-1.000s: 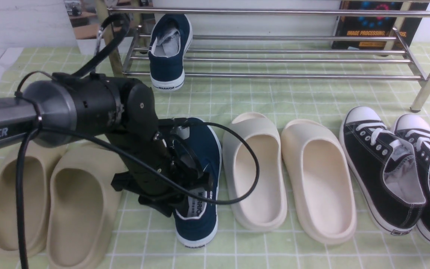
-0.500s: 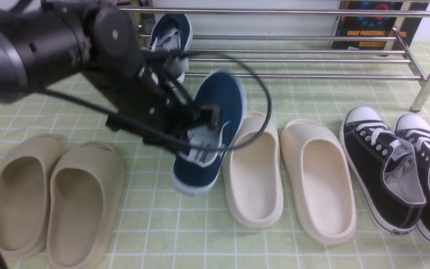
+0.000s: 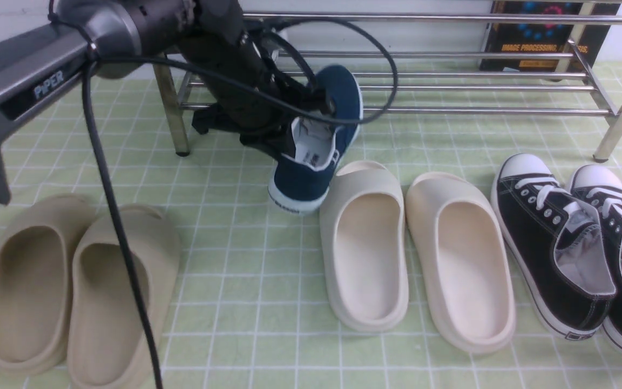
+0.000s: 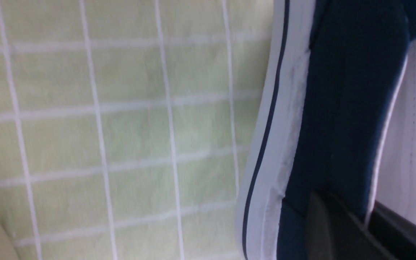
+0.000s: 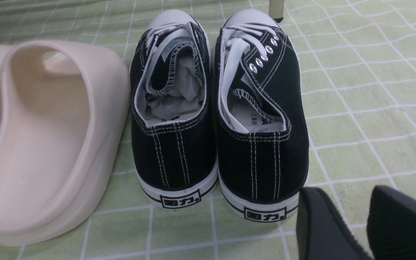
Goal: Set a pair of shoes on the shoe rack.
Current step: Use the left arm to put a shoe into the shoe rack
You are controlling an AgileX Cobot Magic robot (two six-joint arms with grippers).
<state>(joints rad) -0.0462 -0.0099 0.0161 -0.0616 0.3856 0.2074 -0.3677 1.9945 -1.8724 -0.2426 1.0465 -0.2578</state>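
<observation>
A navy-blue slip-on shoe [image 3: 311, 178] with a white sole hangs tilted, toe up against the front bars of the chrome shoe rack [image 3: 451, 111] and heel low over the green checked cloth. My left gripper [image 3: 313, 111] is shut on the shoe's side wall by the opening. In the left wrist view the shoe [image 4: 338, 108] fills the side, with the wall pinched in the left gripper [image 4: 368, 220]. The other shoe of the pair is hidden behind my left arm. My right gripper [image 5: 356, 213] stands open over the cloth, near the heels of the black sneakers, holding nothing.
Beige slippers [image 3: 73, 281] lie at the near left and cream slippers [image 3: 365, 243] in the middle, right beside the hanging shoe. Black lace-up sneakers [image 3: 554, 243] sit at the right. The rack's left leg [image 3: 173, 108] stands by my arm. A dark box [image 3: 538, 38] is behind the rack.
My left gripper shut on the navy shoe, lifted it off the cloth from between the slippers and carried it forward to the rack's front bars.
</observation>
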